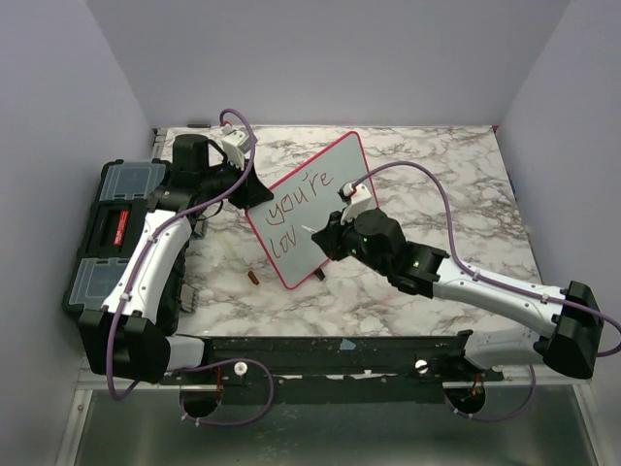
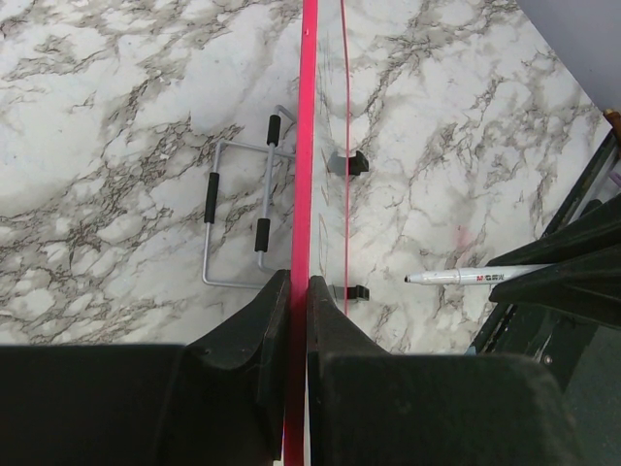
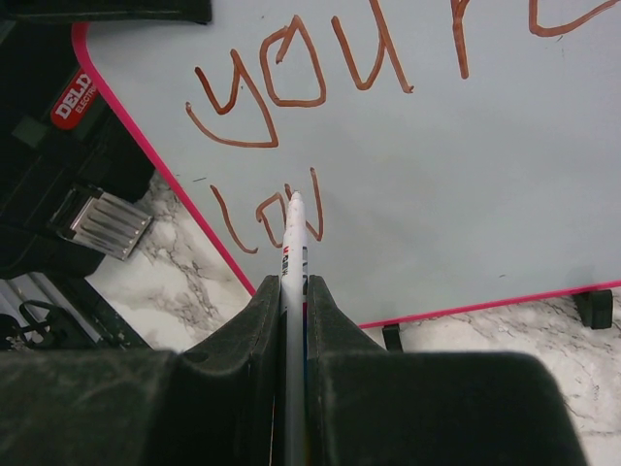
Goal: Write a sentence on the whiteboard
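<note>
Marble-patterned desk (image 1: pixel 446 165), white with grey veins. The whiteboard (image 1: pixel 312 204) is on it a little toward 9 o'clock from the desk's centre. It has a glossy pale face and a thin red-pink frame.

- Board pose: in the left wrist view it is edge-on, so the frame reads as one red-pink line. Two black feet (image 2: pixel 357 163) stick out on its 3 o'clock side.
- Left tool (image 1: pixel 248 190): at about 10 o'clock on the board. Both fingers (image 2: pixel 262 320) are closed on the frame, one on each face, in contact.
- Right tool (image 3: pixel 293 283): closed on a white marker (image 3: pixel 294 248) that runs straight out between the jaws toward 12 o'clock.
- Marker tip: held off the board face, near the end of the lower line of writing.
- Writing, red-brown ink: upper line "you're", lower line "lov". The tip hovers in front of the "v".
- Black toolbox (image 1: pixel 109 233): at 9 o'clock along the desk's edge, partly under the left arm.
- Small brown piece (image 1: pixel 253 278): lies on the desk at 7 o'clock from the board, just off its lower corner. Too small to identify.
- Grey wire stand (image 2: pixel 238 209) with black sleeves: stands behind the board and holds it up, at 9 o'clock of the frame line in the left wrist view.
</note>
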Available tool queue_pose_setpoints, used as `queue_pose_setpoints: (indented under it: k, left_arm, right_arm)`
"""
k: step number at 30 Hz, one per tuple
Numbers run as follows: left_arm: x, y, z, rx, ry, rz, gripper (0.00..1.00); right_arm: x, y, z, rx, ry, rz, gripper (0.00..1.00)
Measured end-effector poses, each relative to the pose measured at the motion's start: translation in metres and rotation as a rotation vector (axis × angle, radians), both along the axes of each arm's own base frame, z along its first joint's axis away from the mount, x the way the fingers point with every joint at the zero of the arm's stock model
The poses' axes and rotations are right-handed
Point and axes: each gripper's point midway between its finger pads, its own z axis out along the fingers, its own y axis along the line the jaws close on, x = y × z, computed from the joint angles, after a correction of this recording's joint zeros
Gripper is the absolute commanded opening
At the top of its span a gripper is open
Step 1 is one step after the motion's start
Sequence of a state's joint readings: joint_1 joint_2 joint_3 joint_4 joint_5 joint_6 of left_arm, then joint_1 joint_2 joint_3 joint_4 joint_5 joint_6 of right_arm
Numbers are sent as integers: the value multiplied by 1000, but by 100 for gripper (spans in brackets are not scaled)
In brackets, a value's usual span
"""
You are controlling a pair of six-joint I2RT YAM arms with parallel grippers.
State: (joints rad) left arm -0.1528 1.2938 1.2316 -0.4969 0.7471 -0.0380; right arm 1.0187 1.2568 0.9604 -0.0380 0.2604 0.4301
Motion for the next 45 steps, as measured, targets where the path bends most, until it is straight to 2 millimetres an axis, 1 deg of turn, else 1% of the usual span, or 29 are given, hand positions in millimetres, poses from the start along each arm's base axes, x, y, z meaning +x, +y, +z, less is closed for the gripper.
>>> queue_pose_setpoints:
  k: [6,10,19,27,34,45]
  left_arm:
    - [0,0,0,0,0,0,0]
    - [0,0,0,0,0,0,0]
    - [-1,-1,0,0,-1,-3,0]
    - [-1,-2,0,1,-1,-4,0]
    - [-1,-2,0,2,-1,-4,0]
    - [0,-1,0,4,-2,0,0]
  right_arm:
    - [0,2,0,20,4,-4,1]
    - [1,4,-3,27,12,-8,1]
    - [2,8,-34,5,70,-23,1]
    - [5,12,-47,1,92,-40,1]
    - [11,12,-63,-32,105,-69,1]
    - [20,8,-59,-35,85,-122,1]
